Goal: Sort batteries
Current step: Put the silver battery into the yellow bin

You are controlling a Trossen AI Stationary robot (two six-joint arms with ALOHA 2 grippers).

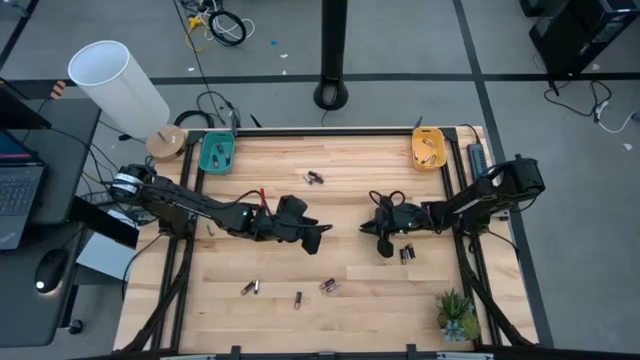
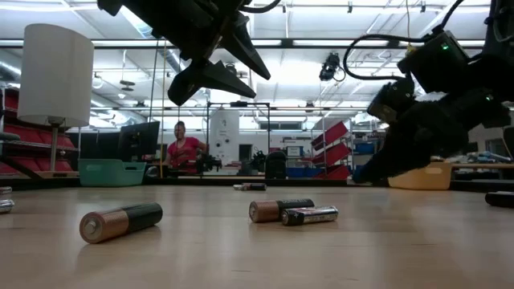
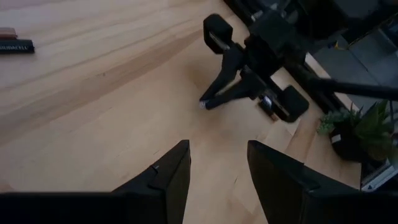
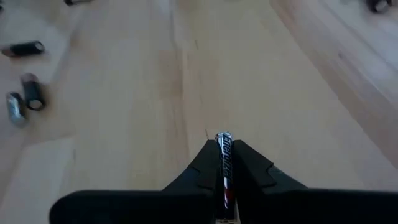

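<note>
Clamped between our right gripper's (image 4: pixel 224 163) dark fingers is a slim battery (image 4: pixel 224 167), its silvery cap poking out just over the wood. That's the right wrist view, and a few more loose batteries (image 4: pixel 25 99) lie off to one side of it.

Left wrist view: our left gripper (image 3: pixel 217 171) hangs over bare wood with its fingers spread and nothing between them. Past it we see the right arm down at the table, and another battery (image 3: pixel 13 45) near the frame's corner.

From the high view, both arms meet around the middle of the table (image 1: pixel 340 215). The teal tray (image 1: pixel 217 154) and the orange tray (image 1: pixel 429 148) sit at the far corners, and both seem to have a few things in them already, though we can't tell what. Still out on the wood: one little group near the far middle (image 1: pixel 314 178), another by the right gripper (image 1: pixel 407 253), and three little groups along the near edge (image 1: pixel 297 299). So we'd guess we're maybe partway, plenty left.

Low view shows copper-topped batteries (image 2: pixel 120 221) lying on light wooden planks. Behind is a big workshop with shelves, bright ceiling lights, a white lamp (image 2: pixel 55 76) and a person in red (image 2: pixel 182 150) sitting far back.
</note>
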